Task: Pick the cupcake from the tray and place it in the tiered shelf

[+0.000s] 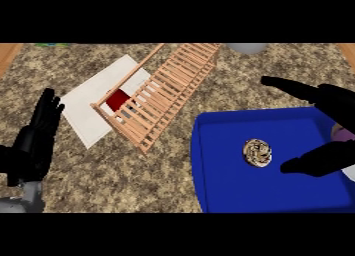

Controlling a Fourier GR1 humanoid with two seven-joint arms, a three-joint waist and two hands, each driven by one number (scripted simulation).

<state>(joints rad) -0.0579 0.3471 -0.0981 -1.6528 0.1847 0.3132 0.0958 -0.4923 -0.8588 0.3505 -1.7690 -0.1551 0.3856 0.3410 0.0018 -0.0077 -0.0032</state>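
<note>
A small round cupcake (257,152) with a brown-and-cream top sits in the middle of the blue tray (224,190) at the lower right. My right hand (342,125) hovers over the tray's right side, open, with the fingers spread toward the far side and the thumb (309,162) just right of the cupcake, not touching it. The wooden slatted tiered shelf (161,95) stands diagonally at the upper middle on a white mat (91,110). My left hand (36,137) rests open at the left edge, fingers pointing up.
A red object (118,100) lies under the shelf's slats. A grey rounded object (246,47) shows at the top edge. A purple-and-white thing (351,150) is partly hidden behind my right hand. Wooden strips border the speckled counter (99,175) at both sides.
</note>
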